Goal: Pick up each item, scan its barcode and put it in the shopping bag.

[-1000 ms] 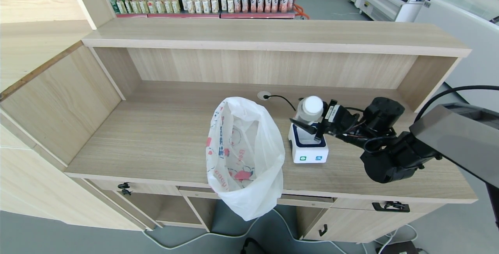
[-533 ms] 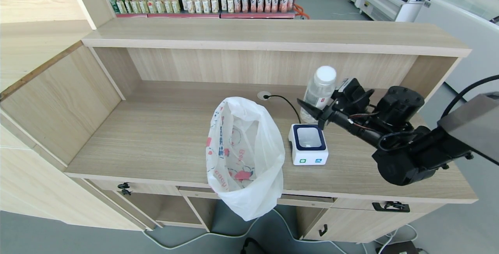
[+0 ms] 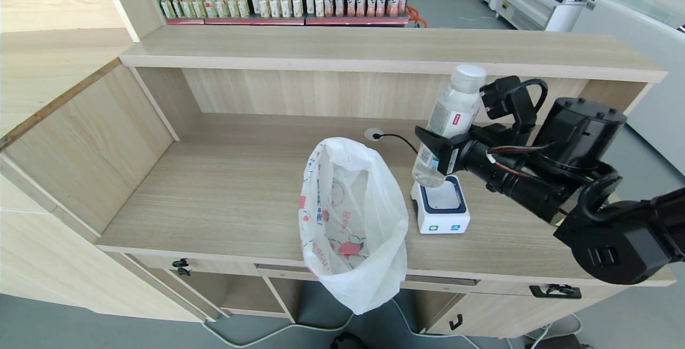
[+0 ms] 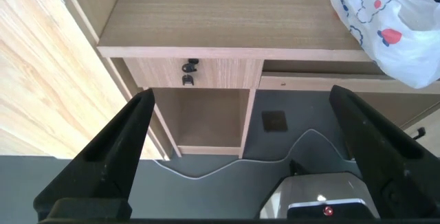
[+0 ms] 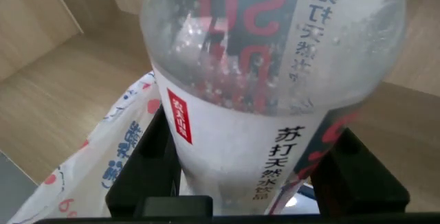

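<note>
Since rising from just above the scanner (image 3: 441, 207), the bottle (image 3: 447, 124), clamped in the right gripper (image 3: 436, 151), appears scanned and due for the bag (image 3: 350, 215); left gripper (image 4: 242, 99) gapes wide.

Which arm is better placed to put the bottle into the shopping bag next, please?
Right: the right gripper holds the bottle above the scanner, beside the shopping bag; the left gripper hangs open, low before the counter.
</note>
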Motion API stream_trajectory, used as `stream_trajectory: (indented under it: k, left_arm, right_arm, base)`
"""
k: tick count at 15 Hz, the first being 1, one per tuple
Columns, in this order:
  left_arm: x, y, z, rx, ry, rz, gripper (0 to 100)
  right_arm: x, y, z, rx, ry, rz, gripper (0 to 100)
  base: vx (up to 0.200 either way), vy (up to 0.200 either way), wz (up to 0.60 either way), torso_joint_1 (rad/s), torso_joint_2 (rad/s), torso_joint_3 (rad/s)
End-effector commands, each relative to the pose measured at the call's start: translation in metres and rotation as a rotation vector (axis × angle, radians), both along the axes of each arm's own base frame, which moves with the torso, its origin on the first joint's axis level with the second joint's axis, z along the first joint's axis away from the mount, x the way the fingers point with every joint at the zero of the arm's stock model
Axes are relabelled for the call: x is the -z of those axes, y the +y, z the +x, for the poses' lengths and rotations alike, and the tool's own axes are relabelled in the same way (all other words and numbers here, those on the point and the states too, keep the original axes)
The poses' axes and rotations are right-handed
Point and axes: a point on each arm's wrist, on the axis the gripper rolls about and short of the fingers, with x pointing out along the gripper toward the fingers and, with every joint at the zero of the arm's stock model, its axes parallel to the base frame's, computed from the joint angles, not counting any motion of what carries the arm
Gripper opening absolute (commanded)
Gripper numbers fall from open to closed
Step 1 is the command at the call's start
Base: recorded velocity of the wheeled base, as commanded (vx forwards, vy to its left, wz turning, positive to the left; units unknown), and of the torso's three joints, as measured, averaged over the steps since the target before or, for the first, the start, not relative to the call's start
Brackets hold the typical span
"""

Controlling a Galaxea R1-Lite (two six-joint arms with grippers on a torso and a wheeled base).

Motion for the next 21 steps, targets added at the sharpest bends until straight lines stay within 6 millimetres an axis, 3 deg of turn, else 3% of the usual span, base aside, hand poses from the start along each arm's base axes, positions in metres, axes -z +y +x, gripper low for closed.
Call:
stream_trajectory:
  k: [1, 8, 16, 21]
  left_arm:
    - [0.000, 0.000, 0.000, 0.000, 0.000, 0.000, 100]
    - [0.000, 0.000, 0.000, 0.000, 0.000, -0.002, 100]
    - [0.000, 0.000, 0.000, 0.000, 0.000, -0.002, 100]
    - [0.000, 0.000, 0.000, 0.000, 0.000, -0.002, 100]
  right_arm:
    - [-0.011, -0.006, -0.009, 0.007, -0.027, 0.021, 0]
    - [0.036, 0.008, 0.022, -0.001, 0.130, 0.052, 0]
    - [0.073, 0.020, 0.040, -0.138, 0.106, 0.012, 0]
    - [0.101, 0.019, 0.074, -0.204, -0.003, -0.007, 0]
  base:
    - [0.000, 0.200, 0.00, -0.002, 0.00, 0.002]
    - [0.000, 0.029, 0.00, 0.000, 0.00, 0.000]
    - [0.000, 0.000, 0.00, 0.000, 0.00, 0.000]
    - [0.000, 0.000, 0.00, 0.000, 0.00, 0.000]
